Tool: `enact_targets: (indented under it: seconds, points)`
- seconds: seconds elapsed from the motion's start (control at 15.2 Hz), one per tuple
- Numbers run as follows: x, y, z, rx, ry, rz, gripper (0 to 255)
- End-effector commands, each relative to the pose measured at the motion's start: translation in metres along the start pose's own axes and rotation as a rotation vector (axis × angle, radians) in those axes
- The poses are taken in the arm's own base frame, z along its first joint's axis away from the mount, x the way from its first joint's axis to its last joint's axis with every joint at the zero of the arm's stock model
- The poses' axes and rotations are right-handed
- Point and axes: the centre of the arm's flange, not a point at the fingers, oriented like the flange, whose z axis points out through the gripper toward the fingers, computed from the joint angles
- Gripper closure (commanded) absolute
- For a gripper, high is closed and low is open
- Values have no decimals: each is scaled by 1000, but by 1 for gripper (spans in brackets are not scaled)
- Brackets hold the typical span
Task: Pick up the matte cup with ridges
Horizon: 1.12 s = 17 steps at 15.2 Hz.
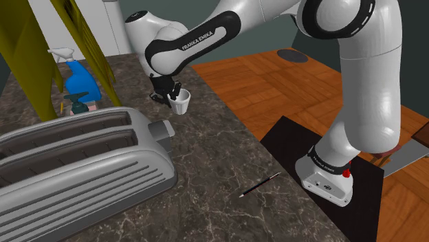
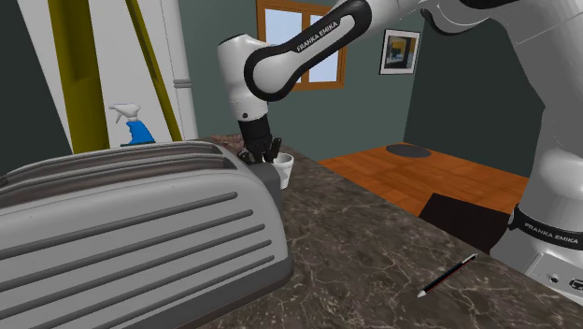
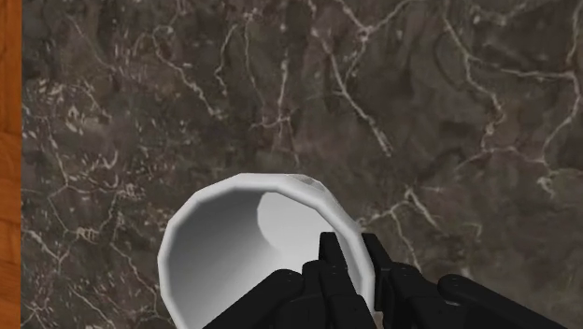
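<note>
The dark stone counter (image 1: 220,158) was the biggest thing. Its edge met the wood floor (image 1: 289,89). A big grey toaster (image 1: 75,165) filled the shoulder view's 8 o'clock corner. The white arm (image 1: 199,38) reached over it. A blue spray bottle (image 1: 79,82) stood at 9 o'clock from the white cup (image 1: 181,103). The cup was just past the toaster's far end, with bare counter at 5 o'clock. The gripper (image 3: 353,262) pinched its rim, one finger inside and one outside. A thin pen (image 1: 260,185) lay well apart.

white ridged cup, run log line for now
white ridged cup | jaws shut on rim | dark marble counter below | lift unclear
</note>
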Motion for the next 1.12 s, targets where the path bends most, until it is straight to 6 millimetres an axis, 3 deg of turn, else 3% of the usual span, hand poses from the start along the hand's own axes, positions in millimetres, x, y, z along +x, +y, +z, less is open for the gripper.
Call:
enact_targets:
  seconds: [0.0,1.06]
  points:
    - [0,-1,0,-1,-1,0,255]
    - [-2,15,-78,-1,-1,0,255]
